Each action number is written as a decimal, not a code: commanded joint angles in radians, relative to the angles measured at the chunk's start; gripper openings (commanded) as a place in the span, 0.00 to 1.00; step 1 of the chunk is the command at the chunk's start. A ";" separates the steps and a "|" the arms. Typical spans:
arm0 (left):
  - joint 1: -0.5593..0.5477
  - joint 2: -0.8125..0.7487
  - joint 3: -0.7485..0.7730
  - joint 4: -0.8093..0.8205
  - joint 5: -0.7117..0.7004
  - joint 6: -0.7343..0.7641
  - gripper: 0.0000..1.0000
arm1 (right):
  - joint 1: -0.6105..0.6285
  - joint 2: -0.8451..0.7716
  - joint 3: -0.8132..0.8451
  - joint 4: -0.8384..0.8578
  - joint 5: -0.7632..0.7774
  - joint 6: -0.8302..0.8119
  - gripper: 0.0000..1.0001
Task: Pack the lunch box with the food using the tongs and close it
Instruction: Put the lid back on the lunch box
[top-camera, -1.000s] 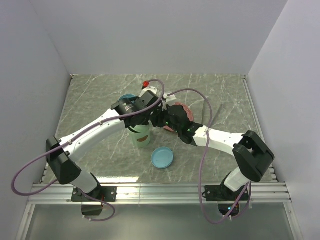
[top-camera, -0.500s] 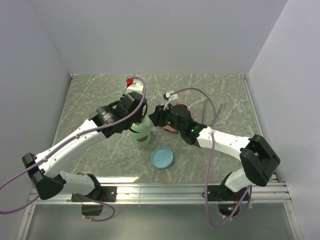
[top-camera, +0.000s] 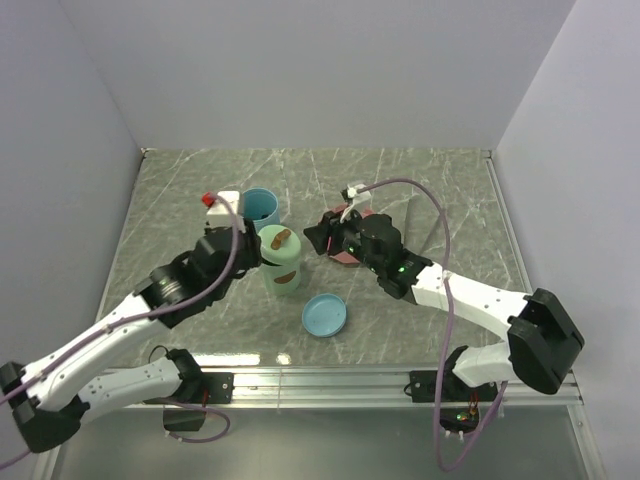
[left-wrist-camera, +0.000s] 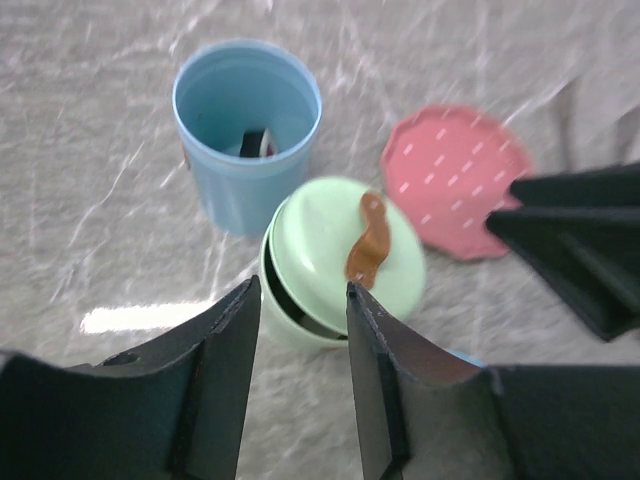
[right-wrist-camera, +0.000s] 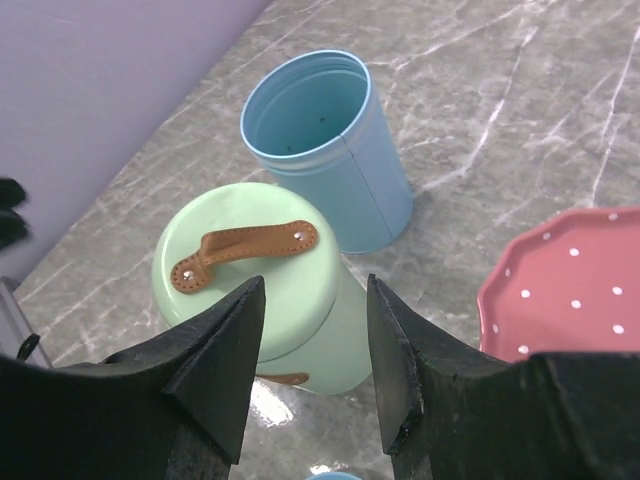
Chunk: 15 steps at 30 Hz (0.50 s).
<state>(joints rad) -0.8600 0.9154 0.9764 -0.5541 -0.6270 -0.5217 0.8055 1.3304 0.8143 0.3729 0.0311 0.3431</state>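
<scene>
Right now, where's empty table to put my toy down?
Bare table lies left of the blue cup and along the back wall. The middle is crowded: cup, green box, pink plate, blue lid close together.

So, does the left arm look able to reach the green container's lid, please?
Probably yes: the left pincer hangs open just short of the green container, with nothing between them.

no text, label, brand, number or sign can be read in any of the views.
</scene>
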 joint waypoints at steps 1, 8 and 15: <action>0.010 -0.059 -0.030 0.148 -0.016 -0.029 0.46 | 0.004 -0.017 0.005 0.041 -0.020 -0.003 0.53; 0.042 -0.088 -0.111 0.216 0.006 -0.031 0.47 | 0.017 0.036 0.043 0.066 -0.138 0.028 0.53; 0.098 -0.158 -0.202 0.322 0.046 -0.014 0.49 | 0.052 0.053 0.086 0.055 -0.204 0.060 0.53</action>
<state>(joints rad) -0.7799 0.7879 0.7841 -0.3355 -0.6102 -0.5392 0.8333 1.3853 0.8337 0.3893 -0.1242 0.3828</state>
